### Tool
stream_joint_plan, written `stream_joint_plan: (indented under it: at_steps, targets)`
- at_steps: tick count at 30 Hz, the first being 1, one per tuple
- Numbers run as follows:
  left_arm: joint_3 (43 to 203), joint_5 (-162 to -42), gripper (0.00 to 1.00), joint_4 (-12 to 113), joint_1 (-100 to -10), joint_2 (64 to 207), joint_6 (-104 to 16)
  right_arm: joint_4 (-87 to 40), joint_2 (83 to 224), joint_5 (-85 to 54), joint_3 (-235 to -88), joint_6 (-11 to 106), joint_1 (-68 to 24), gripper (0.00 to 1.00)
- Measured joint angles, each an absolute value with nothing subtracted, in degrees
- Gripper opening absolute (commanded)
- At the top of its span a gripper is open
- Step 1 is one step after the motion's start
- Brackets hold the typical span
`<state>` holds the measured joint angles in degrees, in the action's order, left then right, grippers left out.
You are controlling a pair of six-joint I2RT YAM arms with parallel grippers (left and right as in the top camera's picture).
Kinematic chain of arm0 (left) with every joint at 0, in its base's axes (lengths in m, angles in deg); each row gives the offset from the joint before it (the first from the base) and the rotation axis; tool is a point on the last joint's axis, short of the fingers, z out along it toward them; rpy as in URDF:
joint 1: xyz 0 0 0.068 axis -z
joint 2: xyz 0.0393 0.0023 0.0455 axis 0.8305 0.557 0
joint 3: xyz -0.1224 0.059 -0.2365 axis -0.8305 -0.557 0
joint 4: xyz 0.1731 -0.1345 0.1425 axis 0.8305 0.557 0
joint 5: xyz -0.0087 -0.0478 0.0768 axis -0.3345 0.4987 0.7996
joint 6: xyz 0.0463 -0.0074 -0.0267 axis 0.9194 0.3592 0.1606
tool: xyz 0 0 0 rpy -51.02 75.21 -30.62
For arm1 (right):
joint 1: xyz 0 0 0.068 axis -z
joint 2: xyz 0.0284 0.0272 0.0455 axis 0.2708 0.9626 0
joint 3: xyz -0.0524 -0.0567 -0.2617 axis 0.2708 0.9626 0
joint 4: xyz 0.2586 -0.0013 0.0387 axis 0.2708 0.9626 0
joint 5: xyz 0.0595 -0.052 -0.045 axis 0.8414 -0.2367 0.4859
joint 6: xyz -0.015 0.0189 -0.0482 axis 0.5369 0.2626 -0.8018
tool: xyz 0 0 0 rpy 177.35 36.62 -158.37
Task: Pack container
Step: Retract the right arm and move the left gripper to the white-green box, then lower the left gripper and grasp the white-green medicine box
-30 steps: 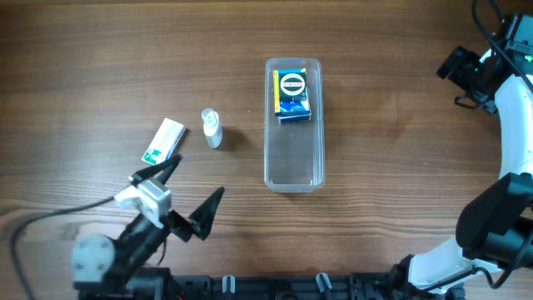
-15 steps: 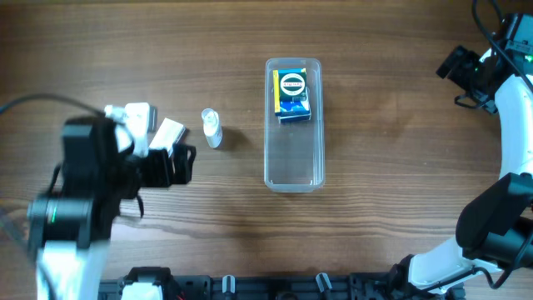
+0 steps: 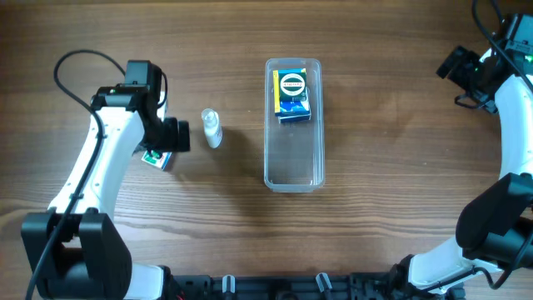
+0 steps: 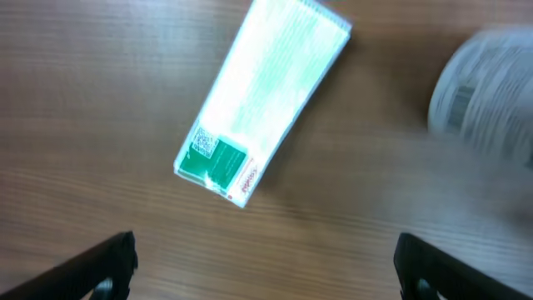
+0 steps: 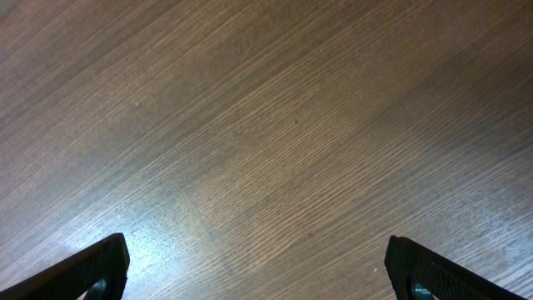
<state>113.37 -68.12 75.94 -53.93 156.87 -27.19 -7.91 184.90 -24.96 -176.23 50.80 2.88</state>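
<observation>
**Where everything sits on the counter**

Container is dead centre on the counter, running near-to-far, with a carton in its far end. Little bottle sits left of it, apart. Further left, a flat box lies under the left pincer. Right pincer is way off at the far right.

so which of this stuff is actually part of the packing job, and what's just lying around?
Job: container, blue-and-yellow box inside it, green-and-white box below open left gripper, likely the small bottle.
Lying about: nothing obvious; right gripper, open, idles over table.
</observation>
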Motion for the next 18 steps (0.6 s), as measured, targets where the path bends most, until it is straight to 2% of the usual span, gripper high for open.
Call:
stream_joint_plan:
  at_steps: [10, 15, 18]
  targets:
    - [113.37, -69.67, 1.00, 71.72, -56.69, 157.22, -26.84, -7.91, 184.90, -24.96, -176.23, 50.80, 2.88, 1.00]
    - [113.37, -78.13, 1.00, 71.33, -63.90, 159.84, -21.53, -7.91, 184.90, -24.96, -176.23, 50.80, 2.88, 1.00]
    - [113.37, -80.88, 1.00, 70.50, -64.66, 161.24, -17.59, -7.91, 184.90, -24.98, -176.23, 50.80, 2.88, 1.00]
